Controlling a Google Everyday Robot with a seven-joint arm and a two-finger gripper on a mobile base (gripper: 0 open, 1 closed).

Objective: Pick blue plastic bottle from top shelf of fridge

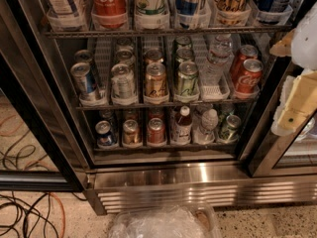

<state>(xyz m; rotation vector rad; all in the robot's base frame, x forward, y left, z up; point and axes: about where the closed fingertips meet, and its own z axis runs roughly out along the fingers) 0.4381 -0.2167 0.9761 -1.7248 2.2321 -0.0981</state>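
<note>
At the right edge of the fridge (163,177) hangs the pincer (299,90) (it is open); approach step, we judge, next reaching the blue plastic bottle (62,1) at the top shelf (163,32) left end.

Of the robot, only the gripper (293,90) shows, cut off by the right edge of the scene at mid height. Its upper part is a rounded white shell (306,41) of smooth plastic with a faint bluish cast. A small tan wedge (281,44), matte and darker along its lower edge, juts left from that shell. Below it sits a blocky cream-yellow piece (301,103) with flat faces and softened corners. It bears one small dark round mark (297,119), perhaps a screw, near its lower left. A pale whitish rim edges the block's underside.
</note>
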